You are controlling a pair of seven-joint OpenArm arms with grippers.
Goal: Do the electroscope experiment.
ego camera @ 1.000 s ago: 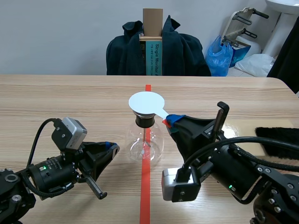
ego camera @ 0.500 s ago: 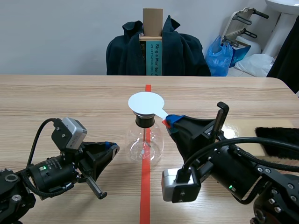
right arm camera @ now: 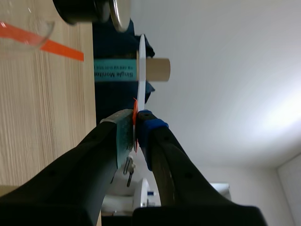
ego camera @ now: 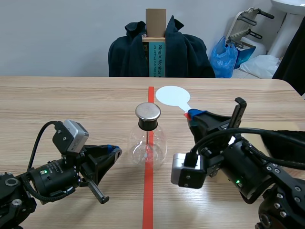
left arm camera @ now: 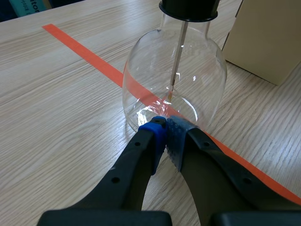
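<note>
A clear glass flask electroscope point(ego camera: 147, 145) with a black neck and a metal cap point(ego camera: 147, 111) stands on the red tape line at the table's middle. Inside it a thin rod point(left arm camera: 176, 59) hangs down. My right gripper point(ego camera: 193, 114) is shut on the handle of a white round paddle point(ego camera: 171, 95), held in the air to the right of and beyond the cap. In the right wrist view the paddle point(right arm camera: 140, 70) shows edge-on between the fingers point(right arm camera: 123, 129). My left gripper point(left arm camera: 165, 129) is shut on nothing, its tips right at the flask's base point(left arm camera: 155, 106).
A tan box point(left arm camera: 270, 37) stands just right of the flask. A black fuzzy cloth point(ego camera: 286, 138) lies at the table's right edge. Across the table a chair draped with a dark jacket point(ego camera: 159, 50) holds a cardboard box point(ego camera: 155, 45).
My right gripper has moved the white paddle from over the metal cap to the right and away. The cap now shows bare. The left arm has not moved.
</note>
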